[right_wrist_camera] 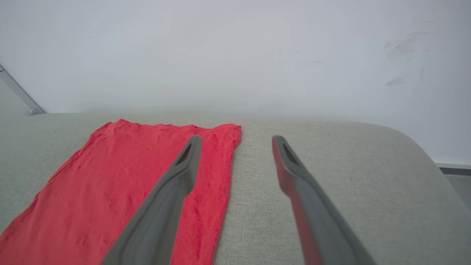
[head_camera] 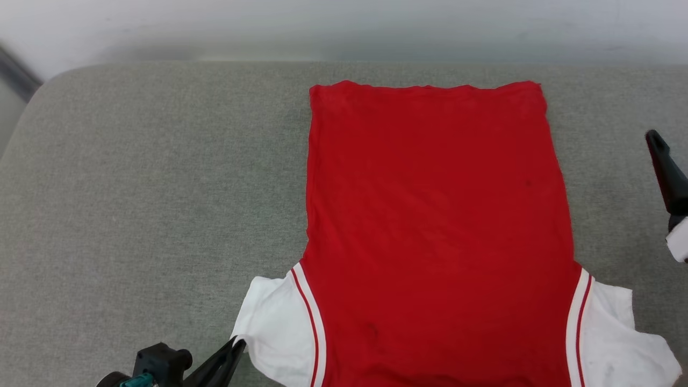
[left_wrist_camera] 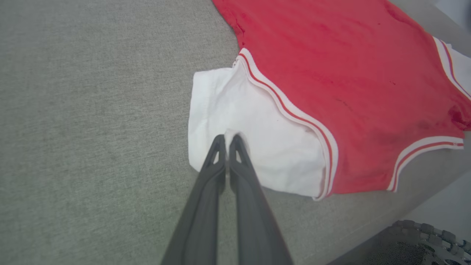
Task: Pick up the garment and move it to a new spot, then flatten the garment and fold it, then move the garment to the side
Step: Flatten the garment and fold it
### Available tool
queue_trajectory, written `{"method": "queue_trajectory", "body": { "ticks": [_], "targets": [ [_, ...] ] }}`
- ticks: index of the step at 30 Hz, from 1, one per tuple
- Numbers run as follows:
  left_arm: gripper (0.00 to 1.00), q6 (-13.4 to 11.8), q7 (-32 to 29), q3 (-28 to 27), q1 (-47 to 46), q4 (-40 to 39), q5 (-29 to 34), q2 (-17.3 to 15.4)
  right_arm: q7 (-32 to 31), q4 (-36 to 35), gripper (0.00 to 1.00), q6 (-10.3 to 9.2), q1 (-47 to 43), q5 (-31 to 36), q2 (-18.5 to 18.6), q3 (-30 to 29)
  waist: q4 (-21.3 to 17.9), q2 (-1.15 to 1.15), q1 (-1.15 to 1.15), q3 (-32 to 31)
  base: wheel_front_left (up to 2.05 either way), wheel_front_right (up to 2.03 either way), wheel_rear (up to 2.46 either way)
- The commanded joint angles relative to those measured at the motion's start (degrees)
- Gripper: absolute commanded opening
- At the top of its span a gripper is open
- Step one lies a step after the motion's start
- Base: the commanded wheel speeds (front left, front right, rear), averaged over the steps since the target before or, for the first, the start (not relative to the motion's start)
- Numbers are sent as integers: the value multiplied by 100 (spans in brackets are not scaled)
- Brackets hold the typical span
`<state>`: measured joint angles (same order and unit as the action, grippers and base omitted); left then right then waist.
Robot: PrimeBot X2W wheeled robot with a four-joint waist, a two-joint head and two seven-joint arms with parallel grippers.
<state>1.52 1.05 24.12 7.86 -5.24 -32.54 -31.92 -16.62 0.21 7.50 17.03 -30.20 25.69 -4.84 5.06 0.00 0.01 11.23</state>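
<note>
The shirt (head_camera: 435, 215) lies flat and plain red side up on a grey cushion (head_camera: 150, 204), right of the middle, with its hem at the far side and its two white sleeves nearest the robot. The head view cuts off the shirt's near end. The left wrist view shows that end: a curved edge of red-and-white stripe trim lying close to the cushion's near edge, and a few dark specks on the red cloth. It also shows the left gripper (left_wrist_camera: 228, 139) with its jaws pressed together on the outer part of the left sleeve (left_wrist_camera: 239, 121), where a little white cloth puckers at the tips. In the head view that gripper's tip just touches the same sleeve's corner. The right wrist view shows the right gripper (right_wrist_camera: 235, 141) with its jaws spread wide and nothing between them. One finger is over the shirt's right edge near the hem, and the other is over bare cushion. Behind them is a pale, smudged wall (right_wrist_camera: 257, 55). In the head view a single dark finger (head_camera: 665, 169) shows at the right edge, well clear of the shirt.
</note>
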Motion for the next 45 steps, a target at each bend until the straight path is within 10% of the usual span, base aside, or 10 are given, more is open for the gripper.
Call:
{"method": "queue_trajectory", "body": {
  "ticks": [1, 23, 39, 40, 42, 45],
  "targets": [
    [0, 27, -20, 29, -121, -58, 40, 28, -60, 146, 100, -2, 262, 135, -53, 87, 169, 0, -1, 196, 0, 0, 0],
    [0, 383, 174, 601, -1267, 146, 198, 559, -4306, 2575, 100, -2, 4167, 1032, 654, 46, 1662, 0, -1, 2165, 0, 0, 0],
    [0, 421, 413, 868, -1444, 501, 130, 854, -5698, 2335, 100, -2, 3645, 1811, 341, -632, 2160, 0, -1, 2403, 0, 0, 0],
    [0, 421, 414, 878, -1449, 509, 130, 857, -5789, 2301, 96, -2, 3591, 1818, 313, -682, 2160, 0, -1, 2406, 0, 0, 0],
    [0, 424, 415, 886, -1470, 521, 122, 861, -5841, 2170, 4, -2, 3514, 1847, 255, -806, 2153, 0, -1, 2410, 0, 0, 0],
    [0, 405, 409, 881, -1484, 528, 111, 849, -5931, 2016, 0, -2, 3377, 1858, 192, -901, 2112, 0, -1, 2382, 0, 0, 0]
  ]
}}
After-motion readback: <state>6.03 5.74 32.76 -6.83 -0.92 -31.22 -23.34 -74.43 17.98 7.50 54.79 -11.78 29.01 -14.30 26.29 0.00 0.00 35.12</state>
